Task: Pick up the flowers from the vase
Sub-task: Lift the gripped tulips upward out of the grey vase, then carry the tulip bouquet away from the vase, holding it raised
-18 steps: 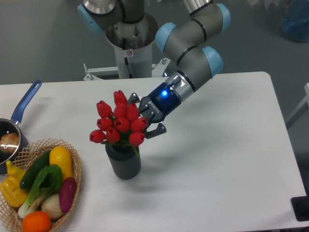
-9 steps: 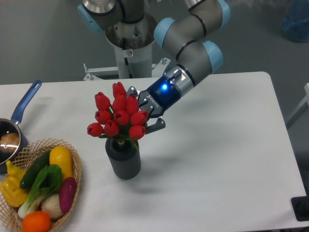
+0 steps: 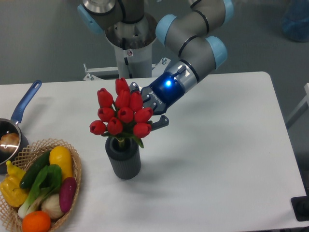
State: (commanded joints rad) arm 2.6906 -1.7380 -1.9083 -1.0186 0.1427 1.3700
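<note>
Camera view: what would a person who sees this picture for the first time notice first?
First, the bunch of red tulips, near the middle of the white table, with their stems rising out of the dark grey ribbed vase. The gripper, with a blue light on its wrist, reaches into the bunch from behind on the right. At the lower left stands a wicker basket of colourful vegetables.

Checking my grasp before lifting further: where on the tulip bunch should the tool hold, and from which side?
Hold the flowers on the stems just under the buds, above the vase mouth, coming from the rear right as the tool does now. The buds flare wider than the vase; the narrow stems should fit between the fingers.
</note>
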